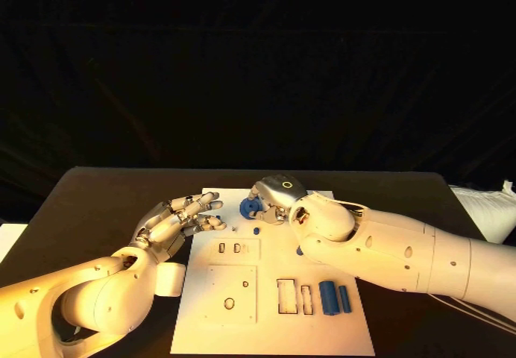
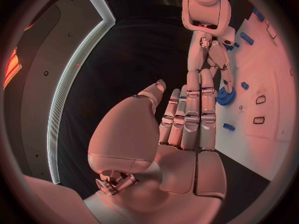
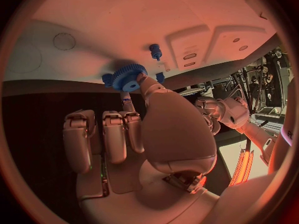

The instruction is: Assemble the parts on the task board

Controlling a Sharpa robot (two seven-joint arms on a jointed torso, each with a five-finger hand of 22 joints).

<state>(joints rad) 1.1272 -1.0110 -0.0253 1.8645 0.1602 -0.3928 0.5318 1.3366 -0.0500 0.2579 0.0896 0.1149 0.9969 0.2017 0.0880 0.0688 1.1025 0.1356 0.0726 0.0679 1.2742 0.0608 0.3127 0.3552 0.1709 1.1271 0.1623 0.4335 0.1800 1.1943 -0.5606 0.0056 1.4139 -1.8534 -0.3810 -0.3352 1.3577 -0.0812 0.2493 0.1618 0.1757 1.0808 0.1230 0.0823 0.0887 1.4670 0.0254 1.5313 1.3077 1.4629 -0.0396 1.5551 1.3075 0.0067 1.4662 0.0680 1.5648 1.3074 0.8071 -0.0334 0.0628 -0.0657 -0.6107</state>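
The white task board (image 1: 269, 321) lies in the middle of the black table. My right hand (image 1: 275, 195) is over the board's far end and pinches a blue gear (image 1: 252, 208) between thumb and a finger; the right wrist view shows the gear (image 3: 127, 78) close above the board (image 3: 206, 15). A small blue peg (image 1: 257, 230) stands just near of the gear, seen also as the peg (image 3: 155, 50). My left hand (image 1: 183, 218) hovers at the board's far left corner, fingers spread and holding nothing. In the left wrist view its fingers (image 2: 190, 117) point toward the gear (image 2: 225, 97).
Two long blue parts (image 1: 335, 298) lie side by side on the board's near right, beside rectangular slots (image 1: 288, 295). A small blue piece (image 1: 299, 251) sits by my right forearm. A white padded object (image 1: 489, 210) lies off the table's right edge.
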